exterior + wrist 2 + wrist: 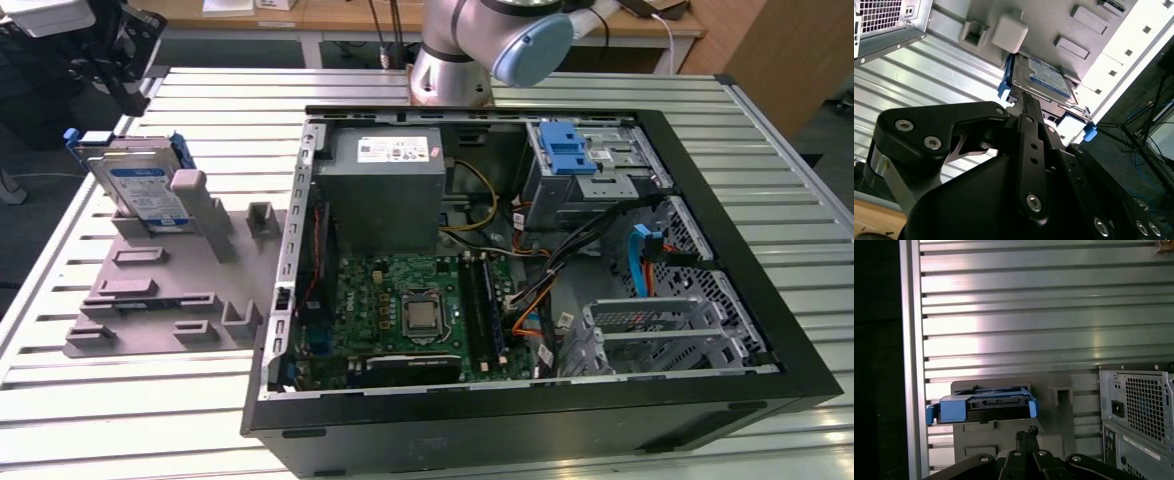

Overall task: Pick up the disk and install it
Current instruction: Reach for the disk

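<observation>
Disk (144,190): stands on edge, leaning back, in a slot of the grey holder (160,290), at the exterior view's left and outside the case (534,430). Its label faces the exterior camera and its blue frame shows at both ends in both wrist views (1041,77) (984,407).
Hand (1025,96): fingers drawn together with nothing between them. In the first wrist view the tips (1026,432) sit near the disk's connector edge, with a gap between.
Holder: flat grey plate with several blocks and slots, lying on the desk (134,400) just beside the case.
Case: open, lying on its side, with motherboard, grey power supply and drive cages showing.
Desk: ribbed aluminium slats.
Arm (467,50): base at the far edge of the desk, behind the case.
</observation>
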`<state>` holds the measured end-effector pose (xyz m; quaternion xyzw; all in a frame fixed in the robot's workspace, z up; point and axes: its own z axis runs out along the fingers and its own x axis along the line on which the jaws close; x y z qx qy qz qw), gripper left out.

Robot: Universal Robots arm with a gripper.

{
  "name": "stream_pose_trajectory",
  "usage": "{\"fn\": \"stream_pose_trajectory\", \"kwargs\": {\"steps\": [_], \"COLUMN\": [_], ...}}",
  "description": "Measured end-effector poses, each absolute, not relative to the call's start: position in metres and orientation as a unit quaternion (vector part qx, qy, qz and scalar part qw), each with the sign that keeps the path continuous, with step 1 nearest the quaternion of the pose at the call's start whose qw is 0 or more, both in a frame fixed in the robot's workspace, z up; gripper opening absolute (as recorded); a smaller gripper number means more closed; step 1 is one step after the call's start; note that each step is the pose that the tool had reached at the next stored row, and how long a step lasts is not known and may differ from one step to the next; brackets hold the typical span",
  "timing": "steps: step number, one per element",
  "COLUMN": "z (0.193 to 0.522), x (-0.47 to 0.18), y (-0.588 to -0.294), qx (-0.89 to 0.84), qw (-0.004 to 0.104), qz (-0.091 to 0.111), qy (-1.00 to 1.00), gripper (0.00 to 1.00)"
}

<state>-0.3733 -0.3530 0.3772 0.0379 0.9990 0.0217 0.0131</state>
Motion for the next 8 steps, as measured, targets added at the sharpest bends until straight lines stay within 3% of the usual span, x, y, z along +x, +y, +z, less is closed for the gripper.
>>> {"fn": "stream_pose_trajectory", "kwargs": {"steps": [8], "z": [0.3771], "x": [-0.3781], "y": [-0.3513], "qx": [0.038], "qw": [0.013], "qz": [0.022], "qy": [0.999], "gripper": [0.11]}}
